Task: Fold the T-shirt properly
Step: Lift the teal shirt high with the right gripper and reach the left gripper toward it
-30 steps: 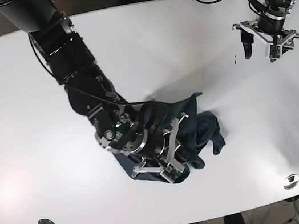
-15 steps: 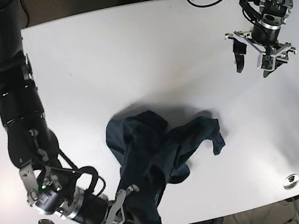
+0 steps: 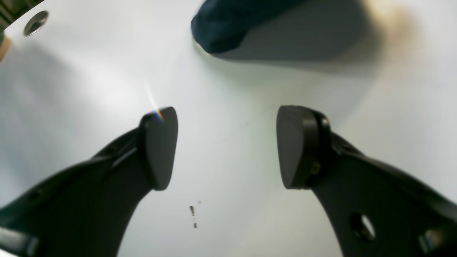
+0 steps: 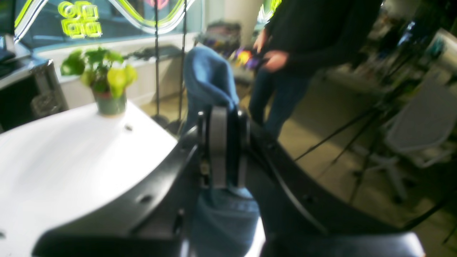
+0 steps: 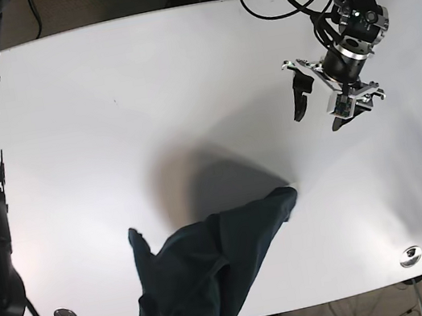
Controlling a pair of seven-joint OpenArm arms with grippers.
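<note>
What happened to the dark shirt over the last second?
The right end effector, shut on the T-shirt, dragged it from mid-table toward the near edge, lifting it. The left end effector drifted toward the shirt, jaws open and empty. The table stayed put.

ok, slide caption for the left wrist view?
Left gripper, jaws open and empty, above the white table; T-shirt tip ahead.

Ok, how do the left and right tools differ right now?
The left tool is open with nothing between its fingers; the right tool is shut on the T-shirt. The left tool hangs over the bare table, near a shirt corner; the right tool has fabric bunched above and below its fingers. Both have dark fingers.
</note>
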